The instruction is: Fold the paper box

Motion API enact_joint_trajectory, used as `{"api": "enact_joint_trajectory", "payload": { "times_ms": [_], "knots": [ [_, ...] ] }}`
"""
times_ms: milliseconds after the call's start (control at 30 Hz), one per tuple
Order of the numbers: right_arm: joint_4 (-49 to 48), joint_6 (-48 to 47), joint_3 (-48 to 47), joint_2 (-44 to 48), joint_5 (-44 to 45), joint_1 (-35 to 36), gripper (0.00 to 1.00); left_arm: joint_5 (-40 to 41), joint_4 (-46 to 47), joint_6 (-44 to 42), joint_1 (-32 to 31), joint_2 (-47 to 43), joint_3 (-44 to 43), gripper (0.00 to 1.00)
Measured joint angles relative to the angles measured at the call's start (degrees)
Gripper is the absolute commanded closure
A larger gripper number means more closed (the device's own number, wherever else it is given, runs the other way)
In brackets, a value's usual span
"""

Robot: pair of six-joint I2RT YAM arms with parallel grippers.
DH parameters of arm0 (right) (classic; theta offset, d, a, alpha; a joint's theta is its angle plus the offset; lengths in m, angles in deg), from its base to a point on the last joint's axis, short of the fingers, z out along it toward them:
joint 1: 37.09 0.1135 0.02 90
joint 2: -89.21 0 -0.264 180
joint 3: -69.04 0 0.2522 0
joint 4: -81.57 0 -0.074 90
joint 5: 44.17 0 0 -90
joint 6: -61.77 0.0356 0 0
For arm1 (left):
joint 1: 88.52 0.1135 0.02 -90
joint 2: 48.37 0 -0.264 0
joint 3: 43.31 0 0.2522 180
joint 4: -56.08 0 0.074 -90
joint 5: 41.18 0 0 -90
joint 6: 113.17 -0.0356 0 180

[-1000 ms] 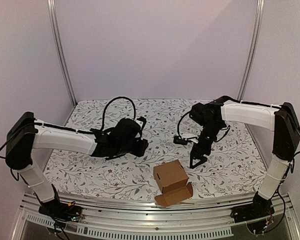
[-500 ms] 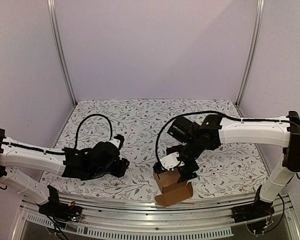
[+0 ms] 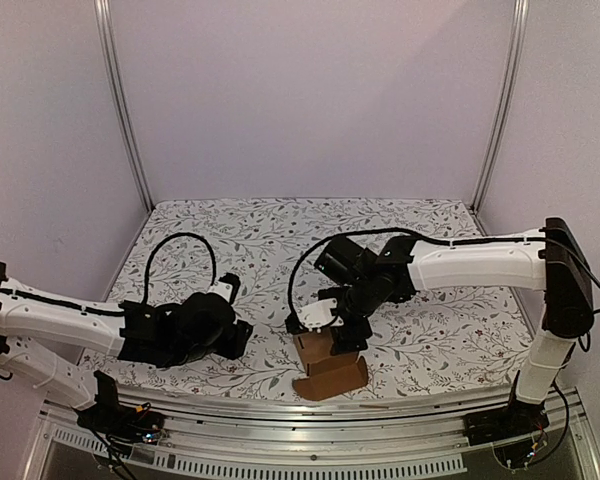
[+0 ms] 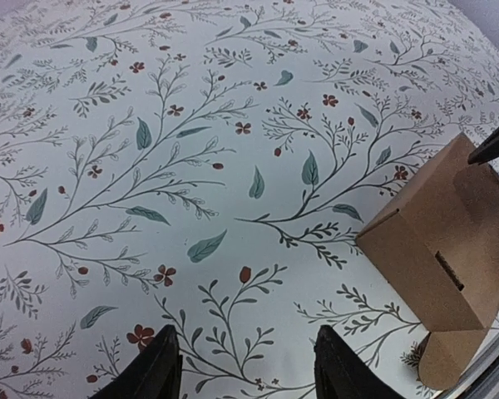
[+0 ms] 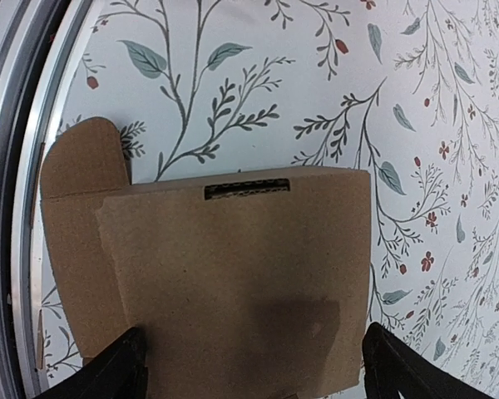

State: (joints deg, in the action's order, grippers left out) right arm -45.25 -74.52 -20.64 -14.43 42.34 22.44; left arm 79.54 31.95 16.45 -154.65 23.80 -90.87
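Note:
The paper box [image 3: 320,362] is a small brown carton near the table's front edge, with one flap [image 3: 335,380] lying open toward the rail. My right gripper [image 3: 342,335] hangs right above it. In the right wrist view the box [image 5: 233,266] fills the middle, slot [image 5: 246,189] at its far edge, and the right gripper [image 5: 254,357] is open with its fingers [image 5: 121,366] spread about as wide as the box. My left gripper [image 3: 240,335] is to the left of the box. In its wrist view it [image 4: 249,366] is open over bare cloth, the box [image 4: 441,241] off to the right.
A floral cloth [image 3: 280,240] covers the table. A metal rail [image 3: 280,425] runs along the near edge, close beside the box's open flap [image 5: 83,158]. Upright frame posts [image 3: 125,110] stand at the back corners.
My right arm swung in from the right rear and came down over the box, its jaws spreading wider. The box slid slightly left. My left arm drew back toward the near left.

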Motion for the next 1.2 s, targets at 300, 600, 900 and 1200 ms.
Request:
{"api": "enact_joint_trajectory", "payload": {
  "times_ms": [300, 600, 900, 1200],
  "knots": [
    [2.95, 13.92, -6.47, -5.73, -2.16, -2.91, 0.16, 0.74, 0.61, -0.98, 0.0, 4.11, -0.87, 0.45],
    [5.49, 27.19, -9.46, -7.8, -6.64, -11.3, 0.14, 1.16, 2.21, 4.5, -2.29, 5.81, -1.31, 0.43],
    [13.81, 25.68, -12.92, -6.36, -13.16, -14.34, 0.1, 0.42, 4.15, 5.2, -3.3, 12.87, -4.44, 0.43],
    [15.8, 20.15, -22.23, -12.04, -14.73, -19.67, 0.11, -0.07, 5.11, 9.05, -7.3, 13.62, -5.11, 0.42]
  ]
}}
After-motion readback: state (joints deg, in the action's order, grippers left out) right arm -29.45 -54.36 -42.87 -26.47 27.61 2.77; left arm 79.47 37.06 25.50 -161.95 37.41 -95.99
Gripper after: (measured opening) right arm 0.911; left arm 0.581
